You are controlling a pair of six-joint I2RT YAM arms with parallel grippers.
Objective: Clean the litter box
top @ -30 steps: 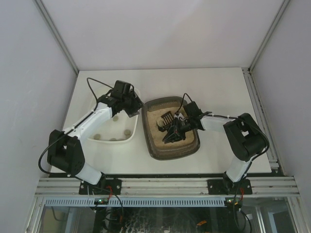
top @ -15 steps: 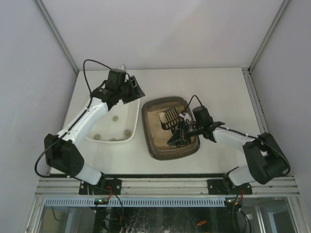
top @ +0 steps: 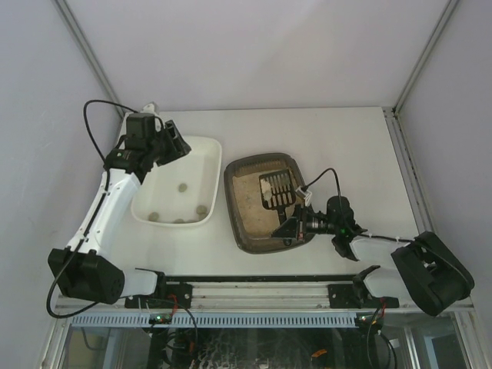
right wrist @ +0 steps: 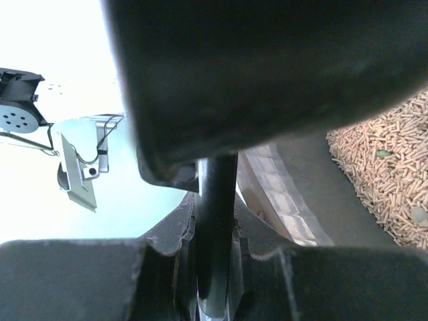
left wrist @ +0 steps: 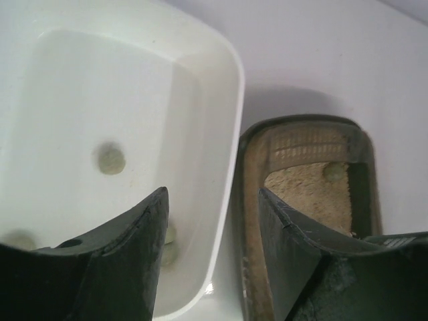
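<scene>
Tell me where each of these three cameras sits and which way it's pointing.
Top external: high behind the robot, looking down; shows the left gripper by the white tray, the right gripper at the litter box.
Left wrist: looks down between its open fingers.
Right wrist: low, looking along the scoop it clamps.
Shared: top and left wrist both show tray and box.

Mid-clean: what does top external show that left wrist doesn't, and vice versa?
Only top external: the scoop held over the litter box, with the right end effector at its handle. Only left wrist: a pale clump in the sand. Both: the open left end effector and the white tray holding clumps beside the litter box.
</scene>
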